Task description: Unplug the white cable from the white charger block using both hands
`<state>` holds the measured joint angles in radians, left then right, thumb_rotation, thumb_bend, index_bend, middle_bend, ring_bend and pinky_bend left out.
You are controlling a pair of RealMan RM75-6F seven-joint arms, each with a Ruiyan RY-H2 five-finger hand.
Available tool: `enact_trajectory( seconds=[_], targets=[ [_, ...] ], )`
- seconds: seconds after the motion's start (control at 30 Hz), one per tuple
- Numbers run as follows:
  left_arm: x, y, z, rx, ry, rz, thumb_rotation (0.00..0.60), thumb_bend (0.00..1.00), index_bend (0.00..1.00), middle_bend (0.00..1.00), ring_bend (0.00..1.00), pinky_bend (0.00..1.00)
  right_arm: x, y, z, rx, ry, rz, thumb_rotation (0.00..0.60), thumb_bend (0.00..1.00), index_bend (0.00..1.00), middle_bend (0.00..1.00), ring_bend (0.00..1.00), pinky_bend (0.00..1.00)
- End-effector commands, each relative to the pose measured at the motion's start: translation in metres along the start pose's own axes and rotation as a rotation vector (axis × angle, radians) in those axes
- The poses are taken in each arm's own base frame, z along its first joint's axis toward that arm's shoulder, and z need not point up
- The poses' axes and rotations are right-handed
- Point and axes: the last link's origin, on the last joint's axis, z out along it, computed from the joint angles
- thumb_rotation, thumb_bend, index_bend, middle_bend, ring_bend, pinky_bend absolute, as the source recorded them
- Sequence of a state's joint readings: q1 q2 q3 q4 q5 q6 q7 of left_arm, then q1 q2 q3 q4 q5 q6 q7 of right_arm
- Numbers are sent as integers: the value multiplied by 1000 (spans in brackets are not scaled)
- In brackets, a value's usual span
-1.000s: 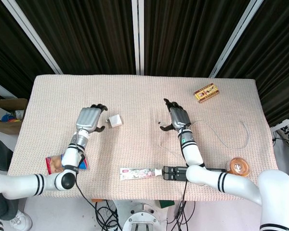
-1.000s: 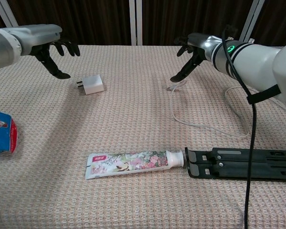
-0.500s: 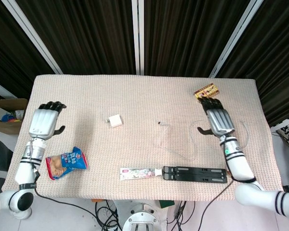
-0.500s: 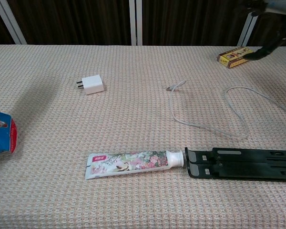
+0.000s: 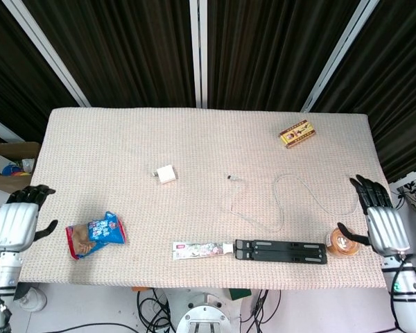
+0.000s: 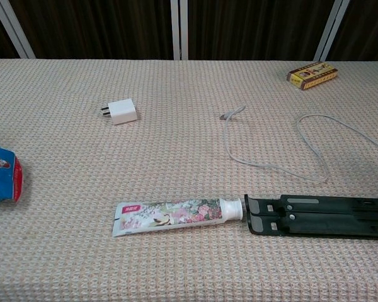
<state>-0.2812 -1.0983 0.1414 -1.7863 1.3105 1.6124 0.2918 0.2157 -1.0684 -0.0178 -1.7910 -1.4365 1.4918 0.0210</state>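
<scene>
Head view and chest view, both arms drawn out to the table's sides. My left hand (image 5: 17, 222) hangs off the left edge of the table (image 5: 194, 132), fingers spread, holding nothing; my right hand (image 5: 380, 218) hangs off the right edge in the same manner, fingers apart and empty. Neither hand appears in the chest view.

The white charger block (image 5: 166, 173) lies well to the right of my left hand, prongs pointing away from the cable. The white cable (image 5: 281, 208) runs from mid-table to near my right hand; its free plug end (image 6: 225, 116) rests on the cloth, clearly apart from the block. I judge the unplugging itself done, and the step in hand is simply to park both arms cleanly.

To do that well, I would keep each hand open and clear of the table edge. The snack bag (image 5: 96, 234) sits nearest my left hand; the round orange-lidded container (image 5: 342, 241) lies just beside my right thumb, and I cannot tell whether they touch, so I would carry that hand outward rather than inward. The cable's outer loop also runs close to my right hand, and a careless sweep could drag it.
</scene>
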Motion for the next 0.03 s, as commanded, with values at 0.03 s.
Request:
enact_trajectory(
  seconds=[0.03],
  targets=[
    [-4, -2, -19, 6, -16, 7, 600, 173, 274, 238, 194, 260, -5, 8, -13, -5, -20, -2, 600, 267, 42, 40, 0, 0]
  ],
)
